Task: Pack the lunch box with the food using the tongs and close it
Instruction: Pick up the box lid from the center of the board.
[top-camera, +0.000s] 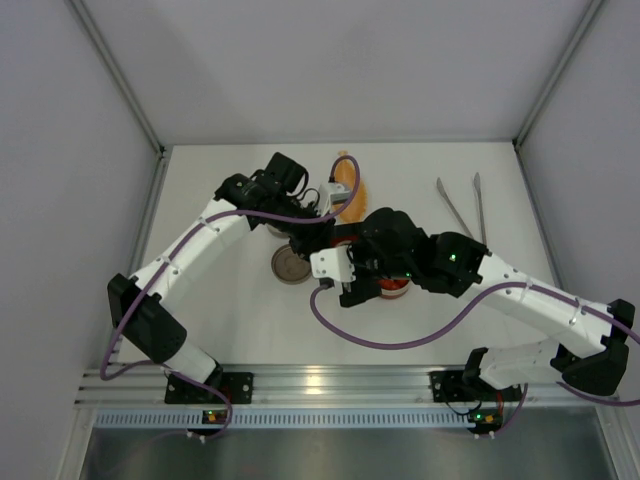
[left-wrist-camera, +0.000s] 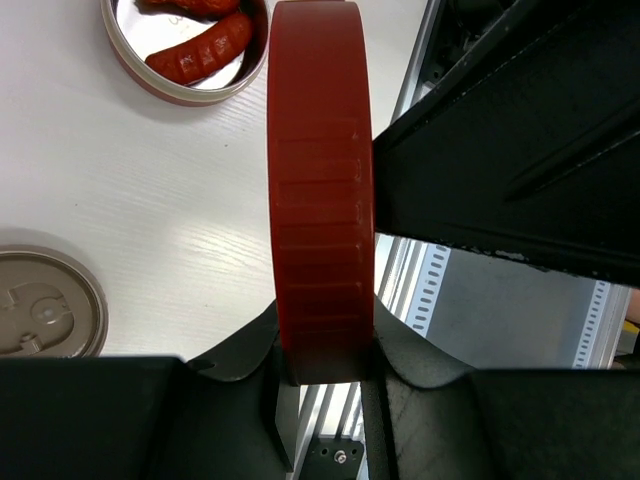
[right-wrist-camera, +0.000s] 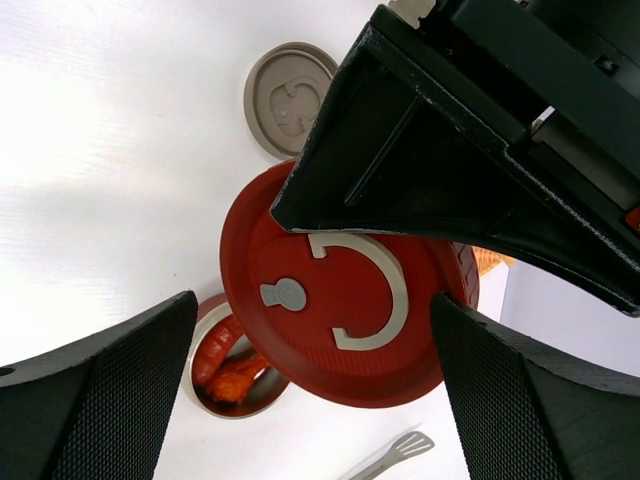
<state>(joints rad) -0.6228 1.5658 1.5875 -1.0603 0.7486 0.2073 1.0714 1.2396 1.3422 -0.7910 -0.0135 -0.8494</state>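
Left gripper (left-wrist-camera: 322, 365) was nearest the lens, jaws pinching the red lid (left-wrist-camera: 320, 200) edge-on, clear of the table. Right gripper (right-wrist-camera: 318, 395) was spread wide around the lid's face, gripping nothing. Round steel tin (left-wrist-camera: 182, 98) sat uncovered with red food pieces (left-wrist-camera: 200, 55) inside. Tongs (top-camera: 462, 205) lay unheld, well apart at far right. Grey lid (left-wrist-camera: 45, 310) lay flat near the tin. Packing looked largely done; closing was left. Orange dish (top-camera: 352, 195) was partly hidden, so leftovers couldn't be ruled out.
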